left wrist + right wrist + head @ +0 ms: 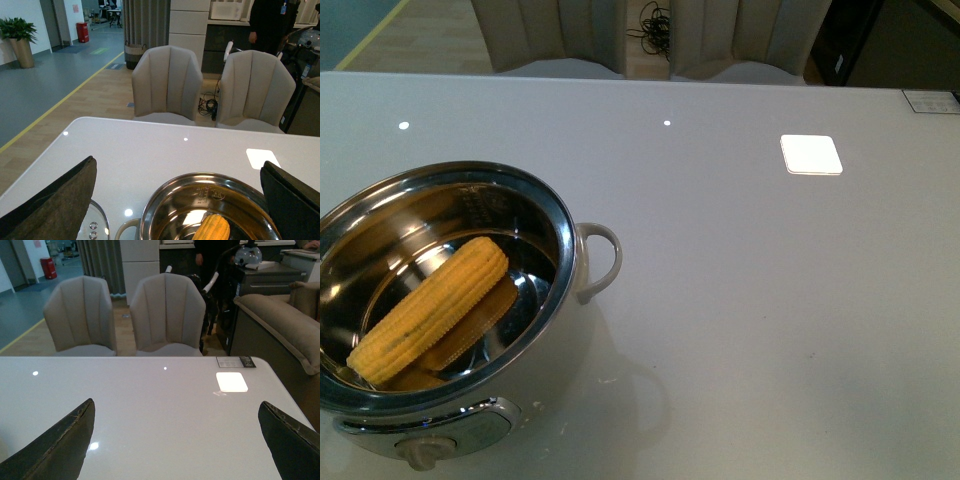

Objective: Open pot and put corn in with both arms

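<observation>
The pot (565, 235) stands uncovered at the near left of the white table, its steel inside shining, with a loop handle (605, 260) on its right and a knob (425, 452) at the front. The yellow corn (430, 308) lies slanted inside it. In the left wrist view the pot (165, 197) sits below my open left gripper (180, 200), the corn (211, 230) tip showing, and the glass lid (95, 225) lies on the table beside the pot. My right gripper (177, 440) is open over bare table. Neither arm shows in the front view.
Two beige chairs (167, 82) (257, 87) stand at the table's far edge. A bright square of reflected light (811, 154) lies on the table at the right. A sofa (285, 325) stands beyond the table's right side.
</observation>
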